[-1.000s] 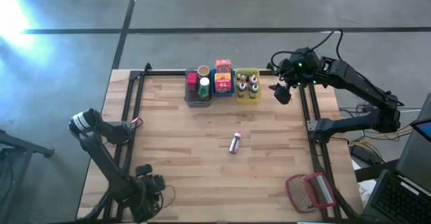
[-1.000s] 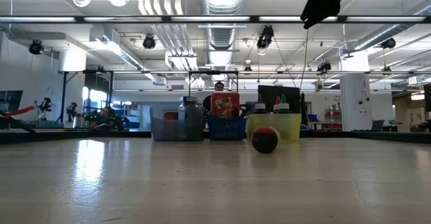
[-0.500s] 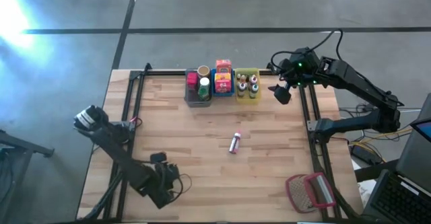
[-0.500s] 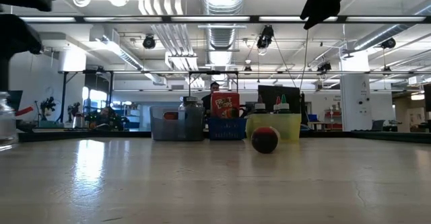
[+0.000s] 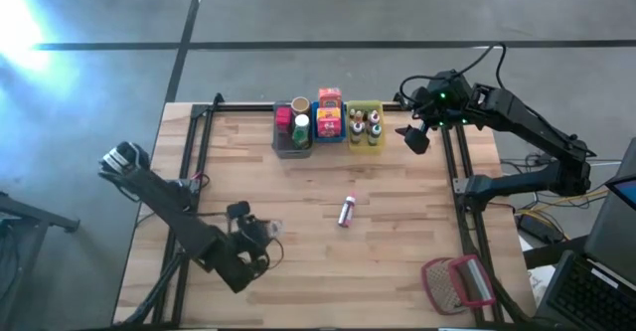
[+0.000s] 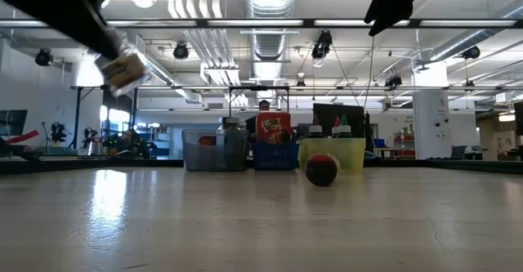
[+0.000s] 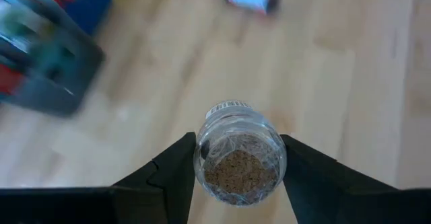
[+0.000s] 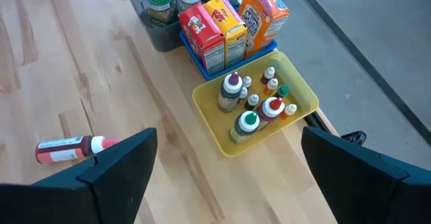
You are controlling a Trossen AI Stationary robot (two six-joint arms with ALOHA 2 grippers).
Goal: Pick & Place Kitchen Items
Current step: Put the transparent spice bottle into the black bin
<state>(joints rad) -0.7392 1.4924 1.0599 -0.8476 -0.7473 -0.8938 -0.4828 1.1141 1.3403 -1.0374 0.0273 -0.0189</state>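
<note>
My left gripper [image 5: 260, 236] hangs over the table's near left part, shut on a small clear jar [image 7: 239, 158] with brown contents, which also shows high up in the low view as the jar [image 6: 124, 69]. A red-and-white bottle [image 5: 347, 211] lies on its side mid-table. Jars fill the grey bin [image 5: 291, 132], boxes the blue bin [image 5: 329, 124] and several small capped bottles the yellow bin [image 8: 256, 106] at the far edge. My right gripper [image 8: 229, 177] stands open and holds nothing, high beside the yellow bin's right end [image 5: 417, 137]. My left gripper pinches the jar's round sides [image 7: 202, 158] between its two fingers [image 7: 168, 173], one on each side. The fingers slant down toward the table's middle. The jar is lifted clear of the table and sits tilted in the hold.
A red-framed grey mesh object [image 5: 457, 283] lies at the near right corner. Black rails [image 5: 194, 152] run along the table's left and right edges. Bare wood lies between the lying bottle and the bins.
My left gripper has carried the jar from the near left corner up and toward the table's middle, turning as it went; it has come into the low view at the upper left. The lying bottle and the bins have kept still.
</note>
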